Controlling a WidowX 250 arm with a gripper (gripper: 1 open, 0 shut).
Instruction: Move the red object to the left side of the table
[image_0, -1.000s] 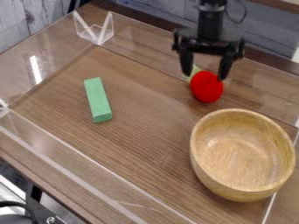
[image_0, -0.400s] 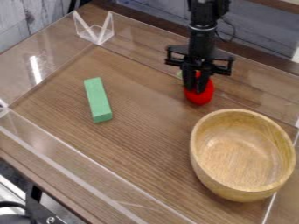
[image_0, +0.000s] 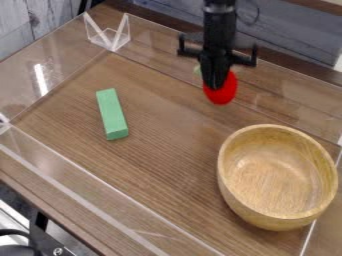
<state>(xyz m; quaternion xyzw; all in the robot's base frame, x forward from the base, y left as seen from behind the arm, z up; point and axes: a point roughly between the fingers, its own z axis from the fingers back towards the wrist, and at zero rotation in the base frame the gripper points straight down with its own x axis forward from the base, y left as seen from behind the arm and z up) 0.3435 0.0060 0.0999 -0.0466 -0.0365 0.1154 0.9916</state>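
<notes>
The red object (image_0: 223, 90), a small round bright-red toy fruit, hangs just above the table (image_0: 160, 170) toward the back, right of centre. My gripper (image_0: 218, 80) points straight down and is shut on the fruit's upper part, its black fingers (image_0: 211, 72) covering the top. A faint shadow lies on the wood below the fruit.
A green rectangular block (image_0: 114, 113) lies left of centre. A large wooden bowl (image_0: 278, 176) sits at the front right. Low clear acrylic walls (image_0: 54, 75) edge the tabletop, with a clear corner bracket (image_0: 107, 32) at the back left.
The gripper dropped over the red fruit, shut on it, then lifted it off the wood and carried it slightly left.
</notes>
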